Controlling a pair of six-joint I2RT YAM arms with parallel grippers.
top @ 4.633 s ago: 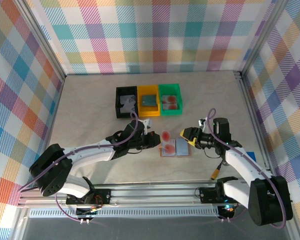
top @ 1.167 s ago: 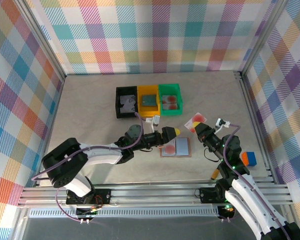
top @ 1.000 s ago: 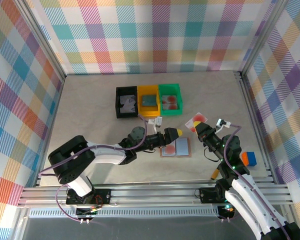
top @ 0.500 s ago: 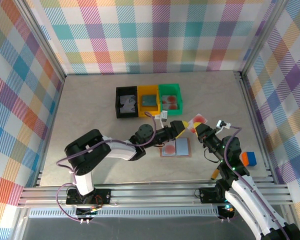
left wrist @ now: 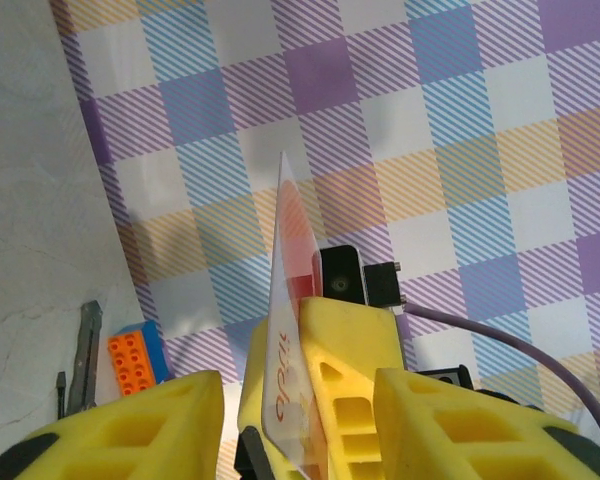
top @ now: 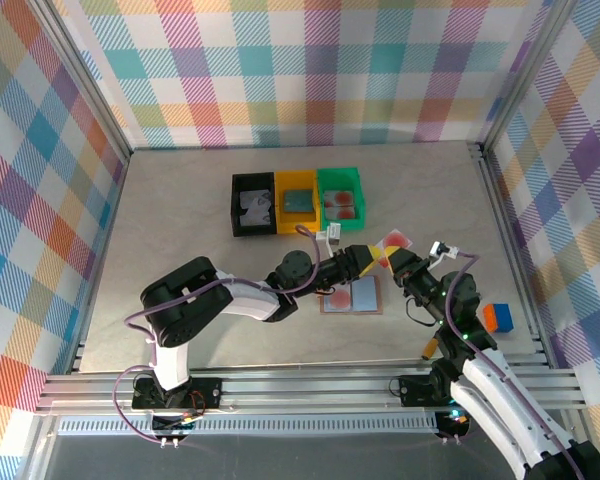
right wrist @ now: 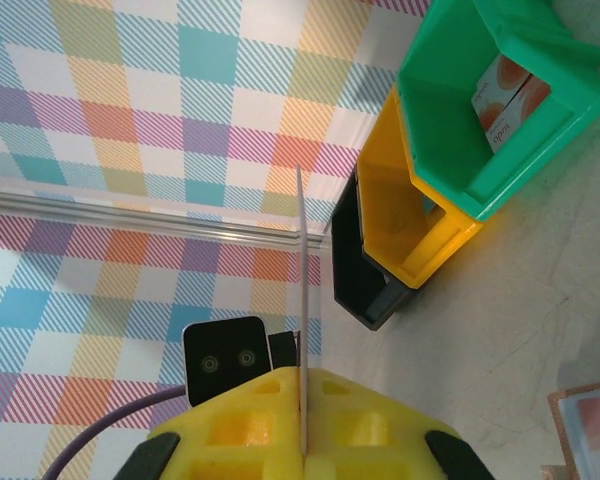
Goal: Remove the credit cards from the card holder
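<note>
Card (top: 393,241), pale with a red spot, is up off the table (top: 180,250) in the overhead view. The right gripper (top: 397,256) pinches it at about 1 o'clock from the holder (top: 352,297), which lies open and flat. The left gripper (top: 372,255) reaches in from 9 o'clock, its tips beside the card. Three bins (top: 297,227) sit at 11 o'clock from the holder.

From the left wrist, the left fingers (left wrist: 130,430) stand spread, and the card (left wrist: 280,330) is upright between them, touching neither. A block (left wrist: 135,358) lies at 9 o'clock.

From the right wrist, the card (right wrist: 302,300) is edge-on, pressed between the right fingers (right wrist: 240,420). A green bin (right wrist: 525,160) is at 1 o'clock and a holder corner (right wrist: 585,420) at 4 o'clock.
</note>
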